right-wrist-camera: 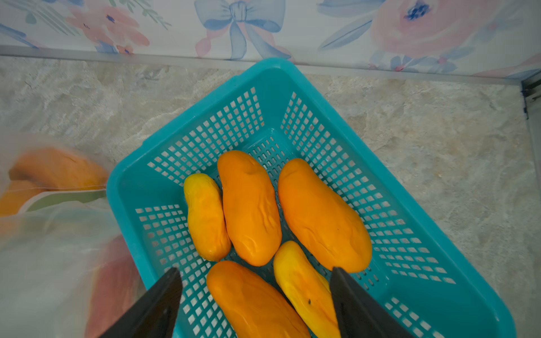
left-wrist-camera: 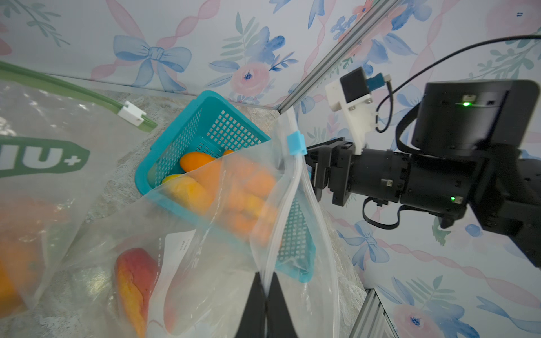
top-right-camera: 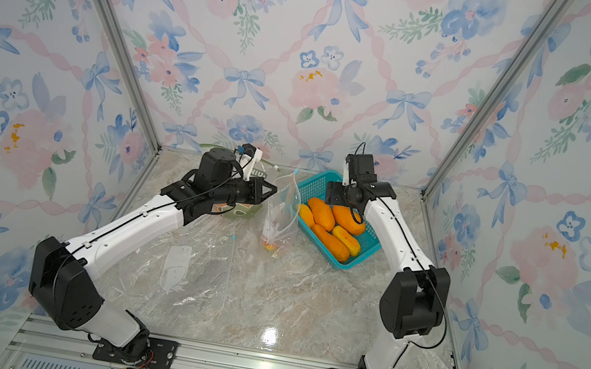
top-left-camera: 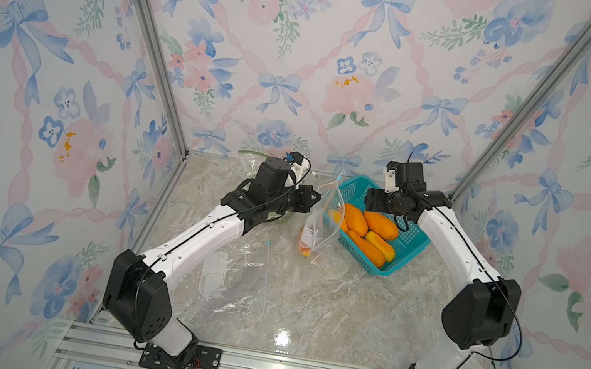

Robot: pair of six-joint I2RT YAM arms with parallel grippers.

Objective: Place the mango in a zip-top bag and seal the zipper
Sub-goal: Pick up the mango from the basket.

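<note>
A clear zip-top bag (top-left-camera: 322, 214) (top-right-camera: 284, 208) (left-wrist-camera: 222, 263) stands upright beside the teal basket (top-left-camera: 357, 181) (right-wrist-camera: 272, 63). Its blue slider (left-wrist-camera: 296, 142) sits at the top end. A red-orange mango (top-left-camera: 304, 247) (left-wrist-camera: 133, 281) lies in the bottom of the bag. My left gripper (top-left-camera: 318, 197) (left-wrist-camera: 267, 281) is shut on the bag's upper edge, pinching the film. My right gripper (right-wrist-camera: 255, 269) hangs open over the basket, above several orange and yellow mangoes (right-wrist-camera: 248, 204) (top-left-camera: 371, 230), with nothing between its fingers.
A second bag with a green zipper and green print (left-wrist-camera: 44, 158) lies behind my left arm with orange fruit inside. A flat clear bag (top-left-camera: 229, 276) lies on the marble table (top-left-camera: 325, 312) near the front. The walls close in at back and sides.
</note>
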